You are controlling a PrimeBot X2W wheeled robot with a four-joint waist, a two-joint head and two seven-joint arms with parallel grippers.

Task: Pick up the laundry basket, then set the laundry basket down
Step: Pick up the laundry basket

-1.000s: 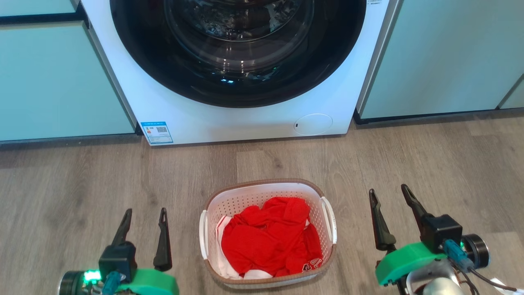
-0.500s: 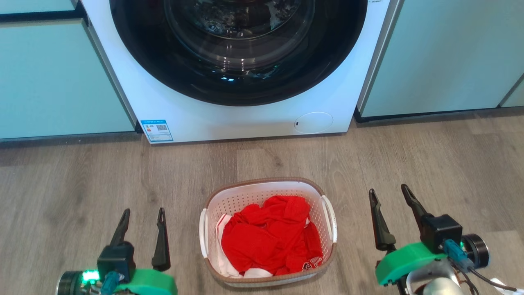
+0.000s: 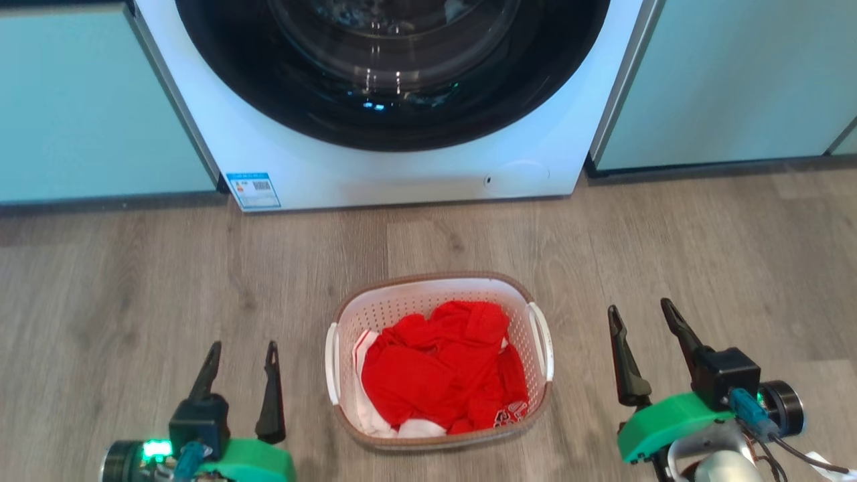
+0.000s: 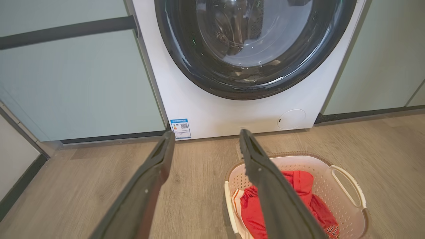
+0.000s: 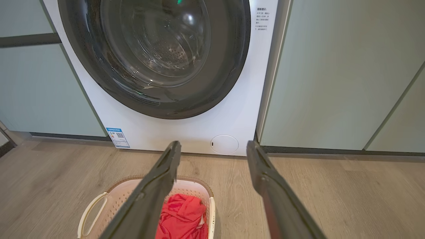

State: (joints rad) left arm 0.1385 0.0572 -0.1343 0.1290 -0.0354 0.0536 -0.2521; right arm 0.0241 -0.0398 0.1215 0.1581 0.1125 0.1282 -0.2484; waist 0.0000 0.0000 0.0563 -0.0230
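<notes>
Wood-plank floor [image 3: 134,268] before front-load washer [image 3: 402,174] | laundry basket [image 3: 402,311] on floor between grippers, touching neither, red garment [image 3: 435,375] inside | left gripper [image 3: 243,348] fingers apart, empty | right gripper [image 3: 639,308] fingers apart, empty | since earlier: head camera shifted, basket unmoved

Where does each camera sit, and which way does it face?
Head: high on the robot, looking forward and down at the basket on the floor before the washer; left gripper and right gripper show, both open.
Left wrist: low, left of the basket, facing the washer along its open fingers.
Right wrist: low, right of the basket, facing the washer along its open fingers.
Shared: both wrist views hold washer and basket.
</notes>
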